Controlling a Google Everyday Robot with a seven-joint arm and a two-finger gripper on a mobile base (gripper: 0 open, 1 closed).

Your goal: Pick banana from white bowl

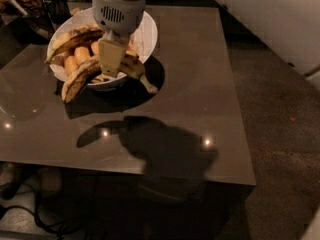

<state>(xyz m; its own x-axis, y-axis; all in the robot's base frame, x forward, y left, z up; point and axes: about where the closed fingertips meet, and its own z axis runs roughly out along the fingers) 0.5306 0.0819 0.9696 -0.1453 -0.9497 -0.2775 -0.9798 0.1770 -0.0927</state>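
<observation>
Yellow with brown speckles, that's the banana [80, 79] and it's in the grip! From the camera view, the pincer [109, 74] hangs over the front half of the white bowl [147, 34], its tan fingers [111, 54] apparently closed on the banana's middle. One end of the fruit droops past the bowl's front-left rim and the dark stem pokes out past the front-right rim. It looks raised rather than lying inside. Inside the bowl sit the darker streaked banana [75, 36], toward the back left, and some stubby orange pieces [75, 63] beside it. The bowl stands on the dark desk [200, 84]. My call: the grasp is made and the sideways move is under way. What's left is to carry the fruit clear of the rim without either end catching.
</observation>
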